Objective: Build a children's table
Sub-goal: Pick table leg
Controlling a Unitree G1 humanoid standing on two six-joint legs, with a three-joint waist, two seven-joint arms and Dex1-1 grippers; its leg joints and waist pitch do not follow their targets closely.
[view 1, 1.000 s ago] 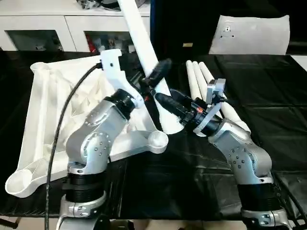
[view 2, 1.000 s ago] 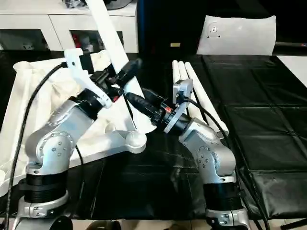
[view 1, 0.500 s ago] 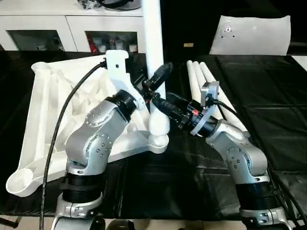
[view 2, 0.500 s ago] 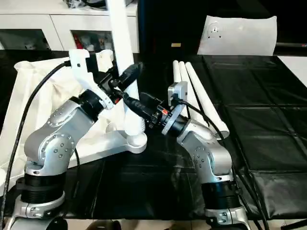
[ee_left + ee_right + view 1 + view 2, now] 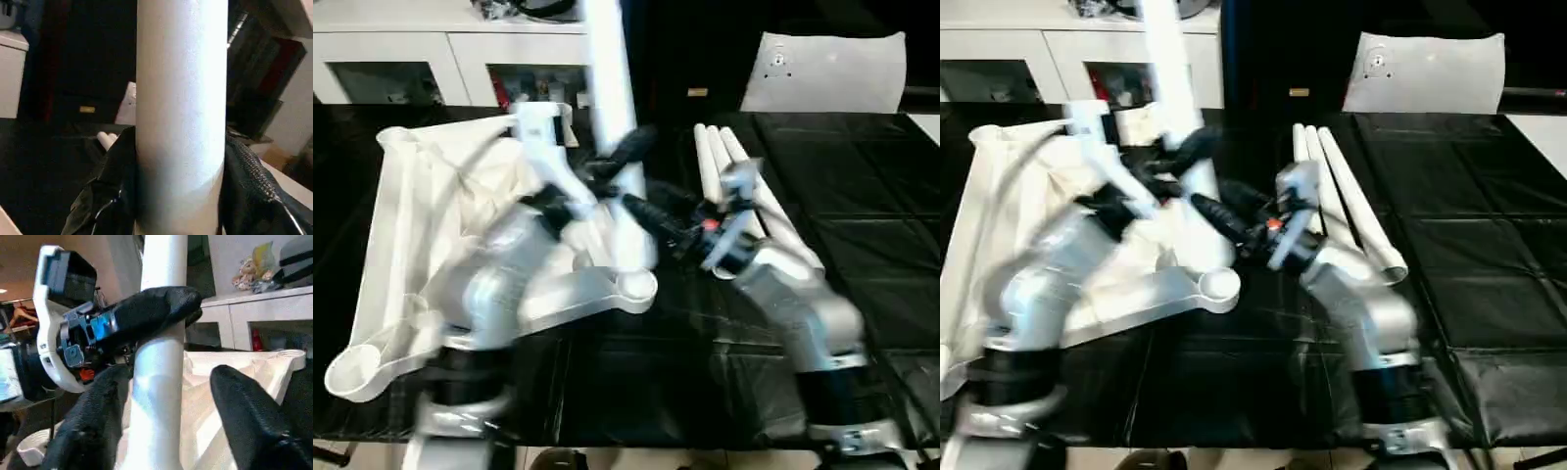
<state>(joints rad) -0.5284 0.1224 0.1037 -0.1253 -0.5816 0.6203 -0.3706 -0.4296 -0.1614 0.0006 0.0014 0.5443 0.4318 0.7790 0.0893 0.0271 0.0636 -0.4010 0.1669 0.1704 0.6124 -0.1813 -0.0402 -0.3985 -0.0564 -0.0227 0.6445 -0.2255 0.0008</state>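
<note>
The children's table top lies upside down on the black cover, ribs up, with a round corner socket nearest my grippers. One white leg stands roughly upright just behind that socket. My left gripper is shut on it; in the left wrist view the leg fills the space between both black fingers. My right gripper straddles the same leg lower down, open, with a gap at one finger. Three more legs lie side by side to the right.
A white cabinet with shelves runs along the back. A white pouch stands at the back right. The black work surface stretches out to the right of the loose legs.
The leg swung from leaning left to roughly upright over the corner socket. My right gripper's fingers have spread apart around it. The left gripper keeps its hold.
</note>
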